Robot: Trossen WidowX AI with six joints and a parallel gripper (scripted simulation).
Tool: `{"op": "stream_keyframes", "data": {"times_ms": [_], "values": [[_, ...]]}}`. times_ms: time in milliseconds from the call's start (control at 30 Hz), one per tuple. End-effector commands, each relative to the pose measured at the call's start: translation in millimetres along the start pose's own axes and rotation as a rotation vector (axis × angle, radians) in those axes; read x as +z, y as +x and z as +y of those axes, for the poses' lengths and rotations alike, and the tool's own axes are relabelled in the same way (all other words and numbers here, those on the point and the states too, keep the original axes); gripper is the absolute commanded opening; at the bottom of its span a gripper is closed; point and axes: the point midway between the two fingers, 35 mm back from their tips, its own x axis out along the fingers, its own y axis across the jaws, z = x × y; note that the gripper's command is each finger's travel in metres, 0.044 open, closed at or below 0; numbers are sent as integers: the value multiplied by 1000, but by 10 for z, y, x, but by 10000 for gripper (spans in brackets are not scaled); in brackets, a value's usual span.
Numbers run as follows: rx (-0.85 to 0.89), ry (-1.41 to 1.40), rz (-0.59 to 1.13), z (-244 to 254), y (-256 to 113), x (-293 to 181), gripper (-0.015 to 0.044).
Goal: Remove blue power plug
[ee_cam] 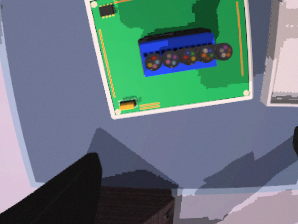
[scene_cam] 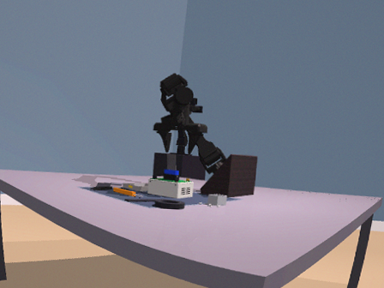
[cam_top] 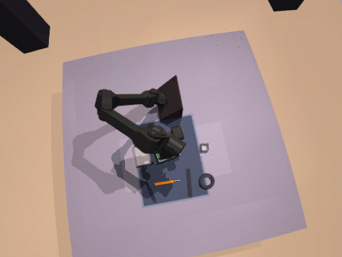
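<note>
In the exterior view, left of centre, the shallow grey tray [cam_top: 143, 160] [scene_cam: 139, 187] [ee_cam: 285, 62] lies beside the white-cased green circuit board [cam_top: 159, 156] [scene_cam: 158, 179] [ee_cam: 125, 75], presumably for a short transfer. The blue rectangular power plug [scene_cam: 171, 172] [ee_cam: 177, 69] sits in its socket, mid-frame. Above, the black parallel-jaw gripper [cam_top: 168, 148] [scene_cam: 178, 153] [ee_cam: 198, 149] hangs wide open and empty, fingers downward, probably to straddle the plug before rocking it loose.

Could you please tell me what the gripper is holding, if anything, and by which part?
Nothing is held: the gripper is open above the circuit board, and the blue plug sits below its fingertips.
</note>
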Motion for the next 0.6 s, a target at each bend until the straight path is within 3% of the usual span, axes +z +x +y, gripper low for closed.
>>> {"op": "stream_keyframes", "data": {"times_ms": [0,233,567], "values": [[-18,-27,8,7,99,-8,430],[-18,-25,7,12,99,327,430],[-18,-25,6,12,100,341,430]]}}
